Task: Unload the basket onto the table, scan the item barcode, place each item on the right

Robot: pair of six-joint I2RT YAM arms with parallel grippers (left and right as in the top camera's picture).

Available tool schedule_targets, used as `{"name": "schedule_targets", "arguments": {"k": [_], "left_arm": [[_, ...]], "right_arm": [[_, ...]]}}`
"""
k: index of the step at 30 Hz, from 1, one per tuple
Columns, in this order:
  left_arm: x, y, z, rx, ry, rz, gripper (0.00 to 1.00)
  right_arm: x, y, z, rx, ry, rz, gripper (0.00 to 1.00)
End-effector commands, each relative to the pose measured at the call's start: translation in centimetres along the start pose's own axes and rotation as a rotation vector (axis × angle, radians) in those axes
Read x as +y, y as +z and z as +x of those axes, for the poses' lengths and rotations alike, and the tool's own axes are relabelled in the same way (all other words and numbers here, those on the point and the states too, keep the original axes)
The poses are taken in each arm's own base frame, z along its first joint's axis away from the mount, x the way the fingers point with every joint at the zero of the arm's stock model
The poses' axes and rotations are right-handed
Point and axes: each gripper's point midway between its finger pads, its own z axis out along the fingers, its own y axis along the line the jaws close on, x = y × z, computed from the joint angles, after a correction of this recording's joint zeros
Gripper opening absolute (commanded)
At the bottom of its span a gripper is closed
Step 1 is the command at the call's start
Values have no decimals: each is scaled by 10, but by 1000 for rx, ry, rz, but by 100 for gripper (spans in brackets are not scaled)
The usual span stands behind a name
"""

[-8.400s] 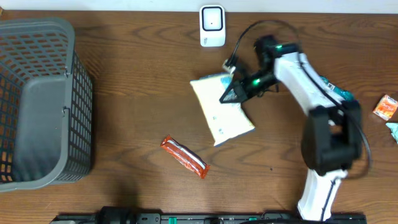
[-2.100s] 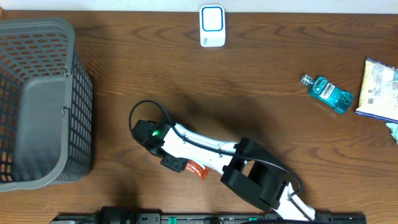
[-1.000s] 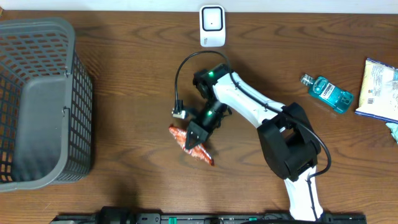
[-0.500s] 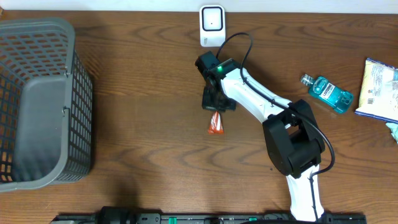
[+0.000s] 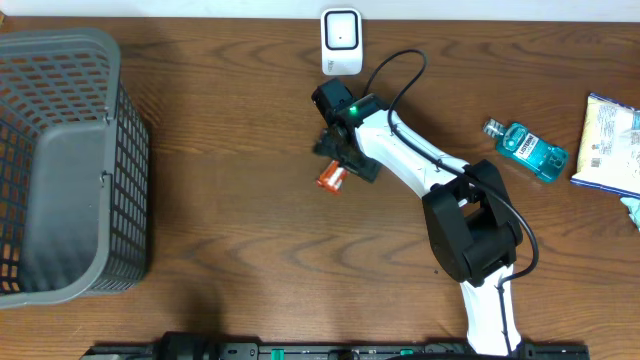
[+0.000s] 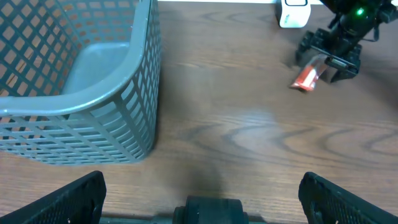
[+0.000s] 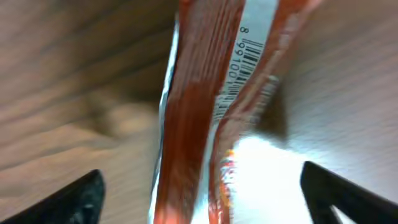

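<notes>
My right claw (image 7: pixel 200 180) is now standing spread after pinching. The orange packet (image 5: pixel 331 178) is dropping free near the scanner (image 5: pixel 341 41), short of it. I am judging the scan unconfirmed.

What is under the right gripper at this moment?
An orange snack wrapper is under the right gripper, its barcode showing between open jaws. Overhead, only one end shows; the gripper covers the rest.

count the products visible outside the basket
3: an orange snack packet mid-table, a blue mouthwash bottle to the right, a white bag at the right edge. A cut-off teal scrap below it may be another.
</notes>
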Motion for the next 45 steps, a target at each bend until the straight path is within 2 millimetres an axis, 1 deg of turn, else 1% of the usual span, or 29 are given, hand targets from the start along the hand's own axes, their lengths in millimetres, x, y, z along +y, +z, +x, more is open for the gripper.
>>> {"name": "schedule_targets", "arguments": {"k": [1,3,5,6,7,8,9,10,11,12,13,14,15,16,19,21,23,25,28,29,31,34,35,37,38,39,43,45], "left_arm": [[2,0,18,82,1,-14,99],[2,0,18,82,2,-14,99],[2,0,18,82,1,-14,99],[2,0,18,82,1,-14,99],[2,0,18,82,1,-14,99],[2,0,19,81,2,-14,99],[2,0,18,82,1,-14,99],[2,0,19,81,1,-14,99],[2,0,19,81,1,-14,99],[2,0,18,82,1,-14,99],[2,0,19,81,1,-14,99],[2,0,18,82,1,-14,99],[2,0,18,82,2,-14,99],[2,0,18,82,1,-14,99],[2,0,18,82,1,-14,99],[2,0,19,81,1,-14,99],[2,0,18,82,2,-14,99],[2,0,18,82,1,-14,99],[2,0,18,82,1,-14,99],[2,0,18,82,2,-14,100],[2,0,18,82,1,-14,99],[2,0,18,82,1,-14,99],[2,0,19,81,1,-14,99],[2,0,18,82,1,-14,99],[2,0,18,82,1,-14,99],[2,0,18,82,2,-14,99],[2,0,19,81,1,-14,99],[2,0,18,82,1,-14,99]], "right_arm": [[32,-17,7,94,43,-164,99],[41,-20,3,111,49,-216,99],[42,-21,-2,126,59,-238,99],[41,-21,-4,135,48,-247,96],[40,-22,-5,149,31,-256,80],[38,-23,-7,164,13,-267,50],[36,-24,-8,185,-4,-279,29],[35,-25,-9,201,-14,-288,14],[32,-26,-11,216,-21,-295,10],[28,-26,-13,226,-23,-294,9],[24,-26,-15,235,-18,-287,12],[18,-25,-17,241,-8,-273,25],[12,-25,-18,248,1,-256,43],[5,-24,-18,254,3,-235,57],[-16,-21,-19,247,12,-142,89],[-24,-18,-20,219,9,-98,99],[-25,-15,-23,180,-4,-75,99],[-18,-13,-24,151,-21,-89,99],[-7,-13,-18,144,-44,-115,98],[-5,-13,-15,145,-51,-117,94],[-1,-13,-7,151,-66,-115,90],[2,-11,8,162,-98,-104,85],[2,-10,11,158,-106,-97,82],[0,-9,12,128,-119,-72,67],[-2,-7,10,108,-123,-57,65],[-2,-7,9,95,-124,-48,66],[-8,-4,6,71,-125,-22,79],[-12,1,8,76,-120,-15,79]]}}
